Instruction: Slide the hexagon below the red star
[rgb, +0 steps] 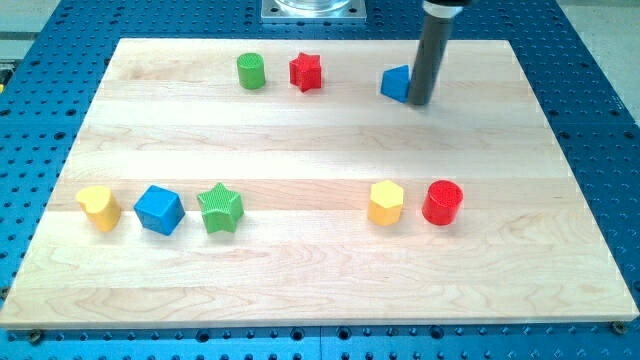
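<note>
The yellow hexagon (386, 203) is seen on the counter (320, 140) toward the view's lower right, just beside a red cylinder (442, 203), well apart from the red star (306, 72) near the view's top. My tip (420, 101) is set touching a blue block (396, 83). No pincer is fitted, so no pincer state can be told.

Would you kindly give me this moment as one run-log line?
tip top right, touching blue block | yellow hexagon lower right beside red cylinder | red star top | hexagon not yet below star
</note>
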